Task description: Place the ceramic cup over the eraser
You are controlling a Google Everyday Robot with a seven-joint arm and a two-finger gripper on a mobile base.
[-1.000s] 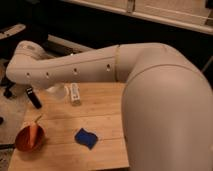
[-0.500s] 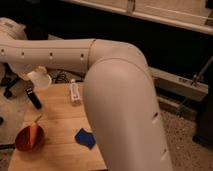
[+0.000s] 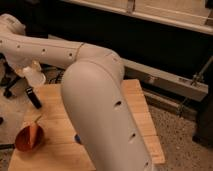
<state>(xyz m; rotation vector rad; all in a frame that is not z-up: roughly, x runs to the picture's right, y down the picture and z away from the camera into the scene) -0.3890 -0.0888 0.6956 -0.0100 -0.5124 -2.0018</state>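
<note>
My gripper [image 3: 29, 69] is at the far left, above the back left corner of the wooden table [image 3: 137, 112]. It is shut on the small white ceramic cup [image 3: 36, 77], which hangs clear of the tabletop. The eraser is hidden behind my big white arm [image 3: 100, 105], which crosses the middle of the view.
An orange-red bowl [image 3: 29, 138] with a carrot in it sits at the table's front left. A black stick-shaped object [image 3: 34, 97] lies on the left edge, below the cup. A sliver of a blue thing [image 3: 77, 139] shows beside the arm. A dark cabinet and a metal rail stand behind the table.
The cup moved left in my gripper. My arm swung left and now covers the eraser and most of the blue thing.
</note>
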